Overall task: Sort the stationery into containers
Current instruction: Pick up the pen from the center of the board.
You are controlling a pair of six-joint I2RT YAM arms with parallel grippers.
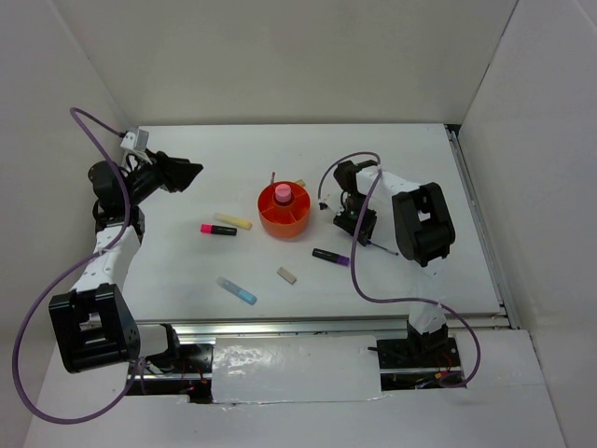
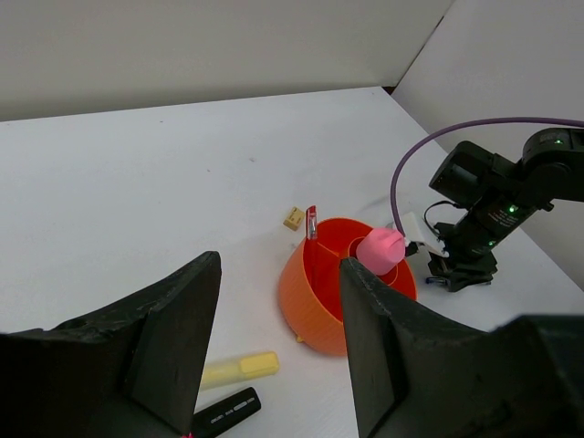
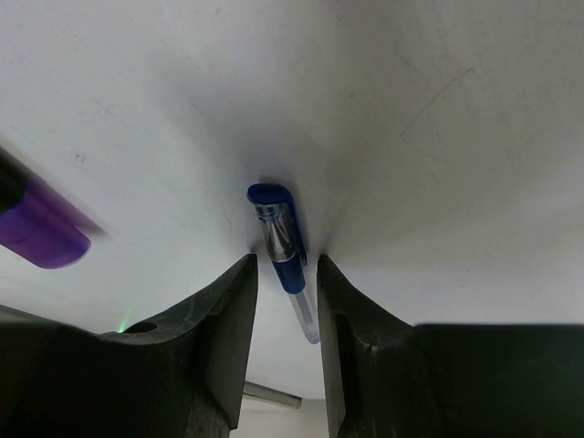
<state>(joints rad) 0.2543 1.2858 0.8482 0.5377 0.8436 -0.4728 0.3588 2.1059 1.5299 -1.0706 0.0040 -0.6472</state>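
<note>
- Left arm: elbow bent, left hand [image 1: 189,174] held above the counter [image 1: 420,168], fingers [image 2: 182,319] wide apart.
- Right arm: folded downward, right hand [image 1: 358,227] at counter level, fingers [image 3: 228,310] narrowly parted.

White table [image 1: 177,266] bearing orange organizer [image 1: 278,226], yellow marker [image 1: 233,221], pink-black marker [image 1: 218,230], light blue marker [image 1: 237,290], purple-black marker [image 1: 330,256], eraser block [image 1: 286,274].

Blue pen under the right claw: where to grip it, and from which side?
Grip the blue pen at the dark blue band partway along its barrel, coming straight down from above. It lies flat on the table and is long and thin, so only its two long sides offer a pinch. The right claw straddles it crosswise, one finger on each side, with small gaps showing.
</note>
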